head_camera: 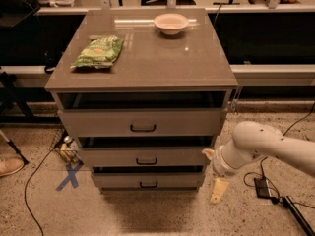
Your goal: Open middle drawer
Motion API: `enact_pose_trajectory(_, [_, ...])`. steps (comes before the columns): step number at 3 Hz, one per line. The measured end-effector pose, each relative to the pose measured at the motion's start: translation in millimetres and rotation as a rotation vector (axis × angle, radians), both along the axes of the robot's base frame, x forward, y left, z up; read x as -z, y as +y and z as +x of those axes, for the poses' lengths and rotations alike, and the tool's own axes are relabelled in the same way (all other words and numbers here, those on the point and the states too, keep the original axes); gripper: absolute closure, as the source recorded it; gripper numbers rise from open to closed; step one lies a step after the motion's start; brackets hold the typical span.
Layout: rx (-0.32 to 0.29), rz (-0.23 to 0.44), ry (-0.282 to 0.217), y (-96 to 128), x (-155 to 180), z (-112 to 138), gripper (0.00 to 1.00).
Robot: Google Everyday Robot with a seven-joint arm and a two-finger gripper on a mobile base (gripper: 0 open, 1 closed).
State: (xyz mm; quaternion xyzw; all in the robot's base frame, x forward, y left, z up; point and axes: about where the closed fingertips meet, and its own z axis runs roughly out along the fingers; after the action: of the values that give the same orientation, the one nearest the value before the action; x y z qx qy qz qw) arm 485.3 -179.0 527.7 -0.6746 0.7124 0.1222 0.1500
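Observation:
The middle drawer (113, 157) is a grey-beige flat front with a small black bar handle (146, 161), set between the taller top drawer (98, 123) and the thin bottom drawer (118, 180) of a grey cabinet. A dark gap shows above its front. My gripper (214, 172) hangs at the cabinet's lower right corner, beside the right end of the middle drawer. Its cream fingers (219, 190) are spread open and hold nothing; one points down towards the floor, the other sits by the drawer's right edge. It is well to the right of the handle.
The cabinet top (147, 63) carries a green snack bag (98, 52) and a pale bowl (171, 22). On the speckled floor are a blue tape X (69, 176), cables, and a black adapter (263, 187) to the right. A shoe (10, 167) is at the left edge.

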Motion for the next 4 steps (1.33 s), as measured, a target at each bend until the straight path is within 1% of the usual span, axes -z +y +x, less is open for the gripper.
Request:
enact_pose_trajectory(1, [-0.021,0.000,-0.044,-4.4,40.2,18.0,0.00])
enact_pose_trajectory(2, [-0.056,0.006,-0.122,11.3,70.7,34.2,0.00])
enact_pose_trajectory(3, [-0.075,0.008,-0.181,27.1,82.2,45.4,0.00])
enact_pose_trajectory(4, [-0.096,0.019,-0.247,50.8,89.2,65.9,0.00])
